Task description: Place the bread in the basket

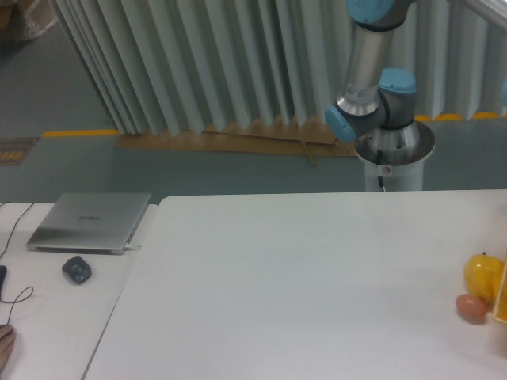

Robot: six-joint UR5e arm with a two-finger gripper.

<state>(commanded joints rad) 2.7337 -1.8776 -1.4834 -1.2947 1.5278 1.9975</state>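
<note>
Only the arm's base [394, 150] and lower links show behind the white counter [301, 277]; the end effector is out of frame, so its opening cannot be told. The bread is not visible either. At the counter's right edge, a yellow fruit [482, 274] sits beside a small pinkish-brown fruit [472, 308] and what may be a yellow container's edge [501, 302].

Fruits [478, 286] crowding table's [301, 285] right edge
</note>
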